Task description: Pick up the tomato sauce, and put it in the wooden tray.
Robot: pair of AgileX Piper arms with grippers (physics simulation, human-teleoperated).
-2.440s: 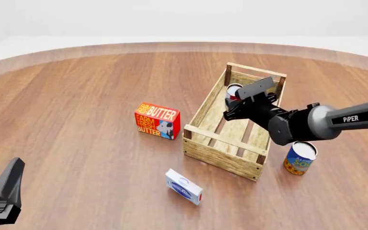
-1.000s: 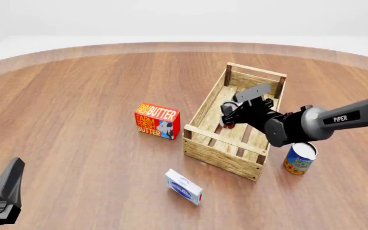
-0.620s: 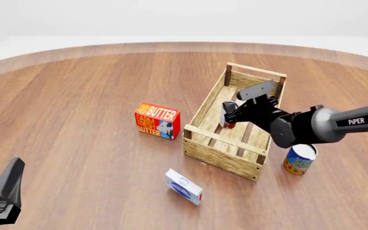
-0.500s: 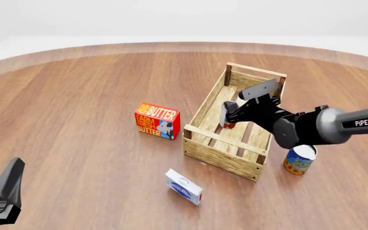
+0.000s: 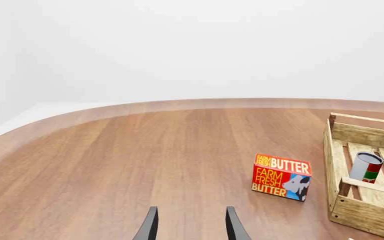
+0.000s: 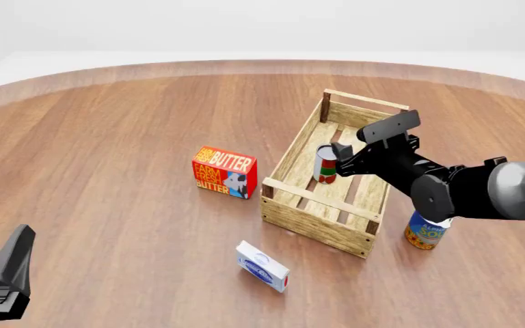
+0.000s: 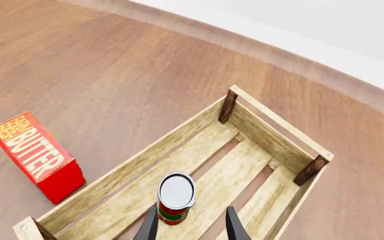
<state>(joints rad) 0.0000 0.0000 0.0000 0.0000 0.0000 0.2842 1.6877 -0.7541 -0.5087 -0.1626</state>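
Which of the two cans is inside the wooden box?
The tomato sauce, the can with the red, white and green label, stands upright inside the wooden tray. The blue-and-yellow can stands outside on the table, beside the tray.

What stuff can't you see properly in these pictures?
- The blue-and-yellow can: in the front view the right arm covers its top, so the label reads only partly.
- The small white-and-blue box: its print is too small to read in the front view.
- The left tool: the left wrist view's edge cuts off everything but its fingertips.
- The tomato sauce label: the right wrist view looks down on the lid inside the wooden tray, so the label hardly shows.
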